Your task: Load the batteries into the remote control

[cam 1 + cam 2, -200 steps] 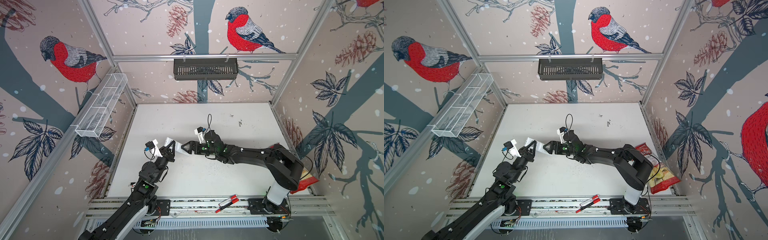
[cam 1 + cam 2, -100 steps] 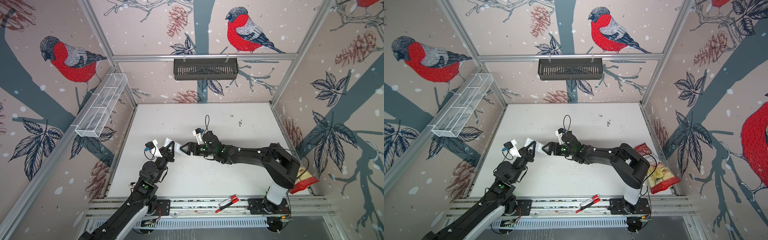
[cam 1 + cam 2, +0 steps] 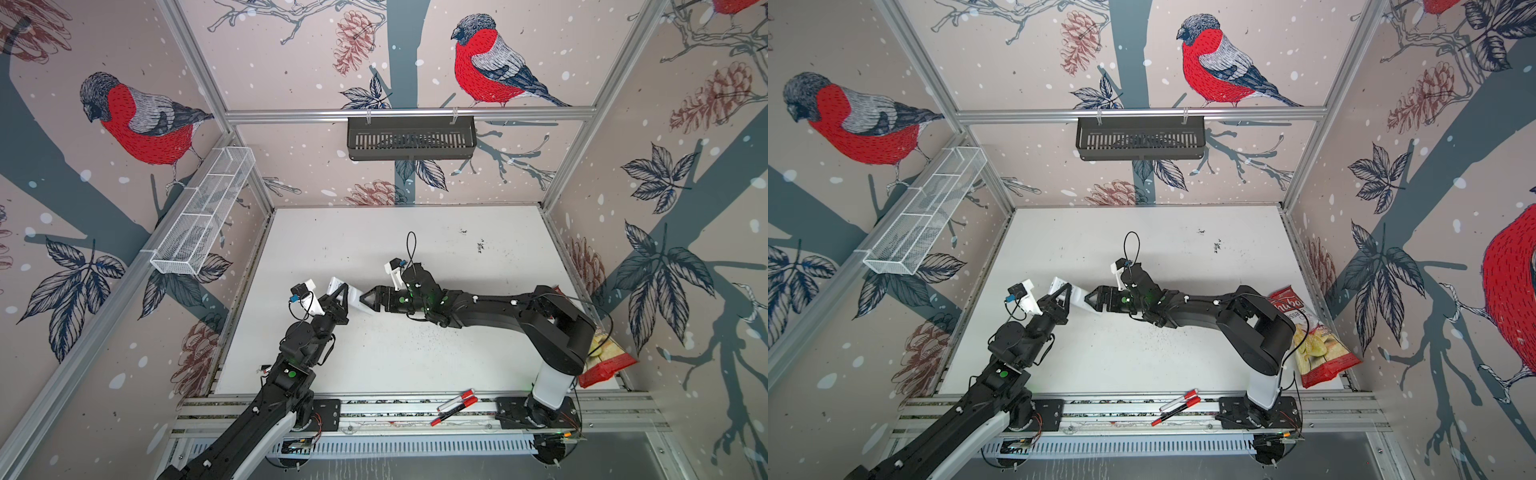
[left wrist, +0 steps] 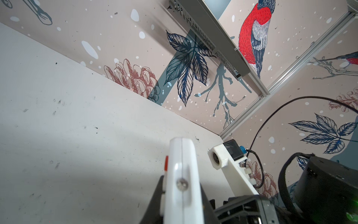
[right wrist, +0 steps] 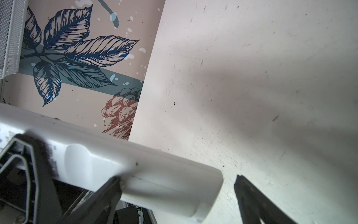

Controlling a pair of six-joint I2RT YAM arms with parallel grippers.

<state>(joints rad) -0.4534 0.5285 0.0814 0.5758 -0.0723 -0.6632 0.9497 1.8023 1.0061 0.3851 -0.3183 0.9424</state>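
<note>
Right gripper (image 3: pixel 363 298) has edged leftward, jaws spread around remote control (image 3: pixel 354 296) pinched by left gripper (image 3: pixel 340 294).

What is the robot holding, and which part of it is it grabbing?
The left hand pinches the white remote control partway along its length, up in the air. The right hand is open around the remote's free end, not gripping it.

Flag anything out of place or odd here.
A red crisp bag lies against the right wall beside the right arm's base, and marker pens lie on the front rail, off the table; neither belongs to this job. No batteries are visible, though the left gripper holds the remote control aloft.
</note>
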